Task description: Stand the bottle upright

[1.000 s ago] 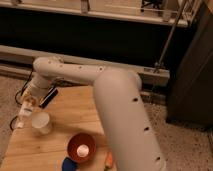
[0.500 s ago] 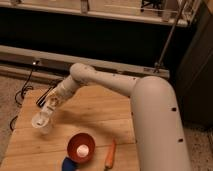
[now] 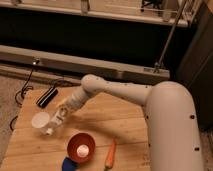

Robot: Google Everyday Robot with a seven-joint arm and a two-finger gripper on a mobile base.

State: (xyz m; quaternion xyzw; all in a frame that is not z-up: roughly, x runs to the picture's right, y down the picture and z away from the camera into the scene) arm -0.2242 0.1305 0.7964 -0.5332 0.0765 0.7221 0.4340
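The bottle, tilted at the gripper just beside the white cup on the worktop, looks light, thin-walled and slick, so take its squarish body gently; you cannot tell whether the jaws hold it.

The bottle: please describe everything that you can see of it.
The bottle is small, whitish and looks like translucent plastic. It is tilted, not upright, and what looks like its cap end points down-left. It is low over the wooden table, close beside the white cup. The gripper is at its upper end.
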